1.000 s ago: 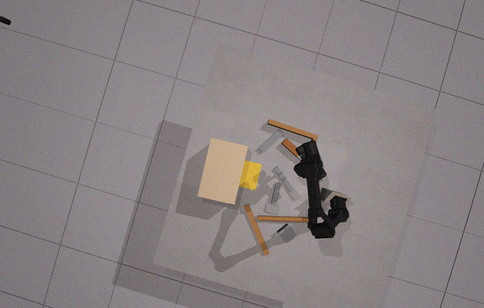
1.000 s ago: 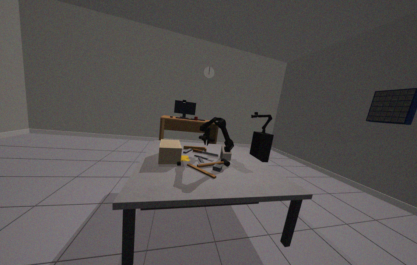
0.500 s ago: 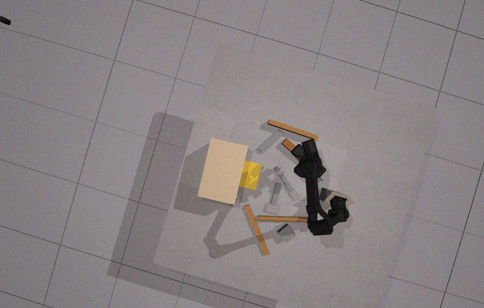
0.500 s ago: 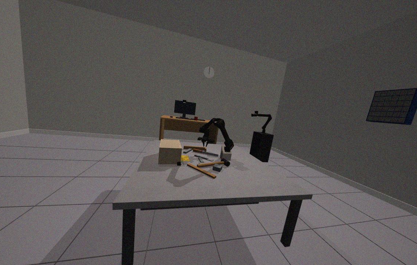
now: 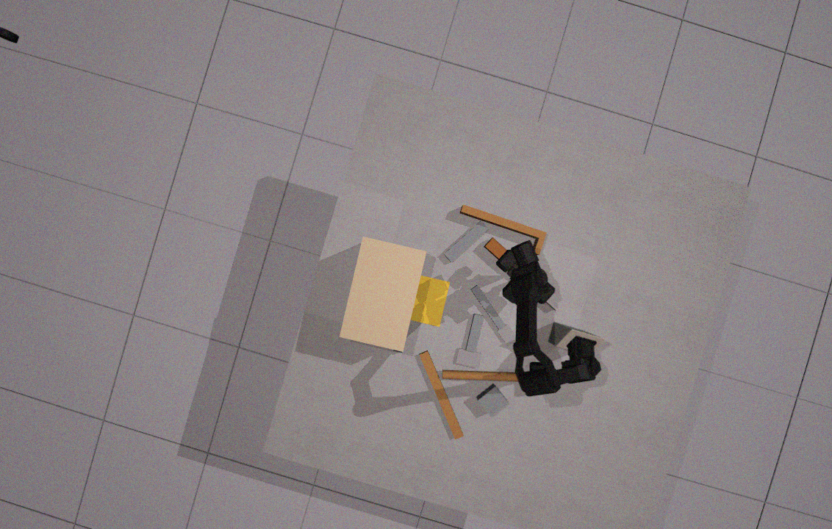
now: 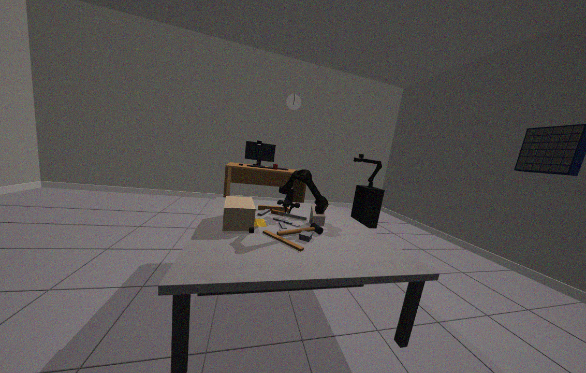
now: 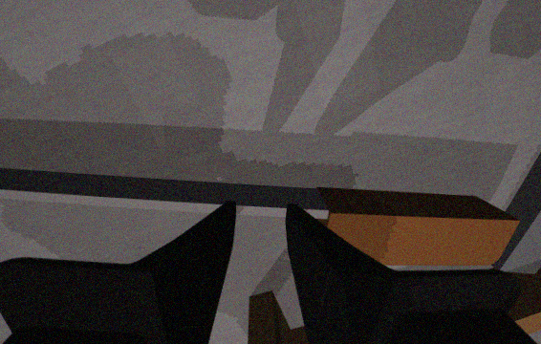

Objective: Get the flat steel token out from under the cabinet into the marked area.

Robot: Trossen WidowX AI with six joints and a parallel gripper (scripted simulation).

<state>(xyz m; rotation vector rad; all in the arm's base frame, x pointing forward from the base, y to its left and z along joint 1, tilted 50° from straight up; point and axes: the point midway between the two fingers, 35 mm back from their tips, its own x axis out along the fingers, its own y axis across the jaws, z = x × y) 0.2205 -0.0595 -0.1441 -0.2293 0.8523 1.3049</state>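
The tan cabinet point(image 5: 383, 294) point(image 6: 239, 217) stands on the table, with the yellow marked area point(image 5: 430, 313) point(image 6: 260, 223) in front of it. The token is not visible in any view. My gripper point(image 7: 261, 210) point(image 6: 288, 212) points down over the thin-bladed tool, its fingers partly open with a gap between them. The tool's dark blade point(image 7: 108, 183) crosses just beyond the fingertips in the wrist view, and its orange handle point(image 7: 423, 239) point(image 5: 495, 247) lies to the right there. The fingers are spaced along the blade, not on its two sides. The arm hides much of the tool in the overhead view.
An L-shaped wooden stick point(image 5: 501, 221) lies beyond the tool. Grey flat pieces point(image 5: 462, 243) point(image 5: 486, 306) point(image 5: 472, 332) lie around it. A mallet point(image 5: 478, 375) point(image 6: 295, 230), a straight wooden stick point(image 5: 442, 394) point(image 6: 282, 241) and a grey block point(image 5: 492, 400) point(image 6: 306, 236) lie on the near side.
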